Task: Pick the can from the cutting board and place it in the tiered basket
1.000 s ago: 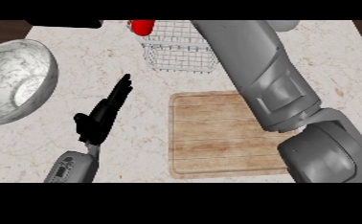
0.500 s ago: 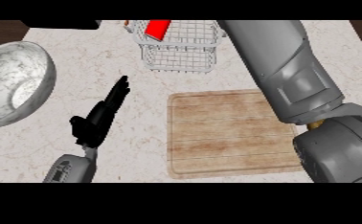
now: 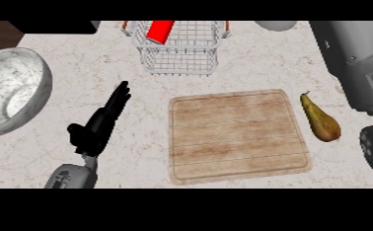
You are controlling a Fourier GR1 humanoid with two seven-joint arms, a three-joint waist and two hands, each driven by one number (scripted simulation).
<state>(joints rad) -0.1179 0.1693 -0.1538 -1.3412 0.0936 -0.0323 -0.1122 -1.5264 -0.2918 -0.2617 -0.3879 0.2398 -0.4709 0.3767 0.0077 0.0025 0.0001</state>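
Note:
The red can (image 3: 160, 31) lies tilted inside the white wire tiered basket (image 3: 179, 57) at the counter's far side. No hand touches it. The wooden cutting board (image 3: 237, 134) in the middle has nothing on it. My left hand (image 3: 100, 122) rests open left of the board, fingers straight and pointing away. Of my right arm only the grey forearm (image 3: 348, 62) shows along the right edge; its hand is out of view.
A large grey bowl (image 3: 20, 93) sits at the left edge. A brown pear (image 3: 320, 120) lies right of the board, close to the right forearm. A grey round object (image 3: 275, 25) peeks in at the back right. A dark block (image 3: 55, 26) sits at back left.
The right arm has drawn back to the right, uncovering the board's right part and the pear. The red can now lies in the basket, released. The left hand has stayed put.

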